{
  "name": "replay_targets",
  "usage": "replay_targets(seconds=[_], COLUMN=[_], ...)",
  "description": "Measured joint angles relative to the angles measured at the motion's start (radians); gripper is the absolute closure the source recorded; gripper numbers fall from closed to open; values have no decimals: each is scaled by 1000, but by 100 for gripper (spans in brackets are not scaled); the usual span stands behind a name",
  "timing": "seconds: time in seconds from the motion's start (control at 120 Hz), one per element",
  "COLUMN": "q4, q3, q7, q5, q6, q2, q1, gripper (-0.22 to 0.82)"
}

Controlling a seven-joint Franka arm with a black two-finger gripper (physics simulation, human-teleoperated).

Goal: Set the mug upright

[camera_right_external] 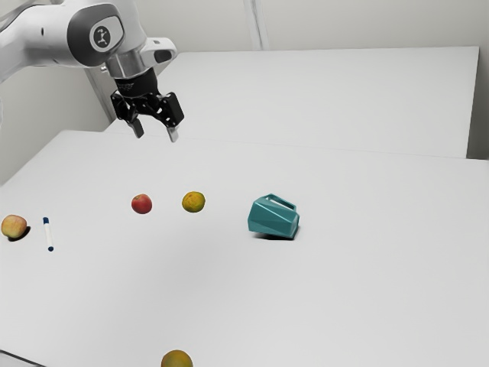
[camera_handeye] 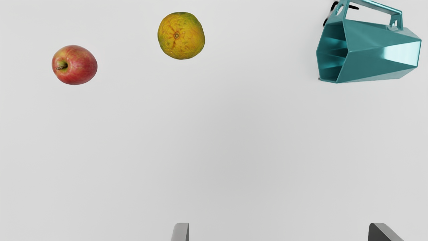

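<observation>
In the exterior view my gripper (camera_right_external: 156,134) hangs high above the table, well apart from the mug and toward the exterior view's left. Its two fingers stand wide apart with nothing between them, and in the wrist view the gripper (camera_handeye: 279,231) is likewise open. The teal faceted mug (camera_right_external: 273,218) lies on its side on the table, its handle on the upper side. The wrist view gives a look into the hollow mouth of the mug (camera_handeye: 378,53), which faces the orange-green fruit.
A red apple (camera_right_external: 141,203) and an orange-green fruit (camera_right_external: 193,202) lie between the gripper's side and the mug. Farther to the exterior view's left are a peach-coloured fruit (camera_right_external: 14,226) and a marker (camera_right_external: 48,234). Another fruit (camera_right_external: 176,359) sits at the near edge.
</observation>
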Motion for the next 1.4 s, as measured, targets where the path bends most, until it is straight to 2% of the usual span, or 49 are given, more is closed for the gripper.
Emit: replay_targets(seconds=[0.175,0.408,0.733,0.975,1.4], q4=[4,64,51,-28,-192], q3=[0,-1,9,10,10], q7=[0,1,56,124,326], q5=[-3,-12,-155,-311,-714], q6=[14,30,161,276,456], q2=[17,109,216,260,320], q1=[-1,5,43,44,46], gripper=[2,2,2,2,2])
